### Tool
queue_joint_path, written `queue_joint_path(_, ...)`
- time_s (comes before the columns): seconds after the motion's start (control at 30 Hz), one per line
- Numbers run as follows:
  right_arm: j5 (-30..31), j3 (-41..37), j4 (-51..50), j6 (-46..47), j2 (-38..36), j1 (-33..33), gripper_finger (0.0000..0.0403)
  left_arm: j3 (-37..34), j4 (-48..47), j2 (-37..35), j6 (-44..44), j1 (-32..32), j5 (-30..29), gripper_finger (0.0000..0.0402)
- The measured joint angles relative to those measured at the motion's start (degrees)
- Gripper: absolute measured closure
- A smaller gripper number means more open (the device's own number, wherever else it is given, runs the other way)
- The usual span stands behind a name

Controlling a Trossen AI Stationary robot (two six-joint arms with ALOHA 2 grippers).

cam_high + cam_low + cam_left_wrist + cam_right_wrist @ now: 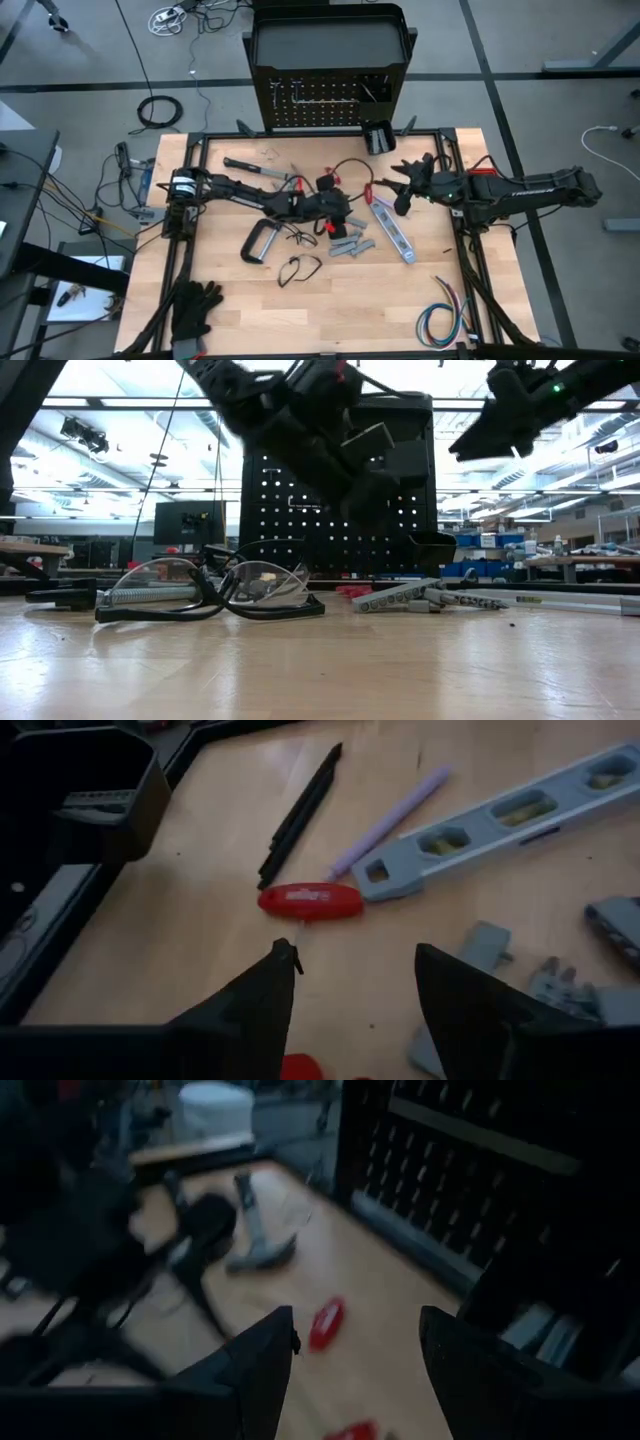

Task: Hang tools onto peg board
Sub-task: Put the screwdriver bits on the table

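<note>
The black peg board [330, 100] stands upright at the table's far edge, with a small black bin [378, 137] at its foot. Tools lie flat on the table: a black-handled hammer [250, 167], a black C-clamp [262, 242], a grey flat bar [393, 230], grey metal pieces [350, 245] and a red-handled tool [310, 901]. My left gripper [355, 965] hovers open over mid-table, slanting down, with the red handle just beyond its fingertips. My right gripper [355, 1330] hangs open above the table's right part, facing the red handle [327, 1325] and the hammer [255, 1240].
Safety glasses [298, 268] lie near the middle front, black gloves [195, 305] at the near left corner and a coloured wire bundle [445, 320] at the near right. A black rod [300, 815] and a lilac rod [390, 820] lie beyond the red handle.
</note>
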Motion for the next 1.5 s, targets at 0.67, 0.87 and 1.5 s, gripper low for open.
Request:
queue_joint_path(0.67, -10.67, 18.96, -6.6, -8.72, 18.76, -17.28, 0.0195, -24.86, 33.83, -12.33, -3.51, 6.06, 2.21, 0.0199)
queue_joint_path(0.87, -11.44, 26.58, -15.43, -8.39, 20.55, -15.46, 0.0194, -24.71, 42.06, -11.96, -6.1, 5.76, 1.62, 0.0199)
queue_joint_path(1.5, -7.73, 16.36, -2.19, -8.6, 32.87, -25.35, 0.0194, -24.73, 32.15, -11.8, -13.27, 3.23, 4.61, 0.0199)
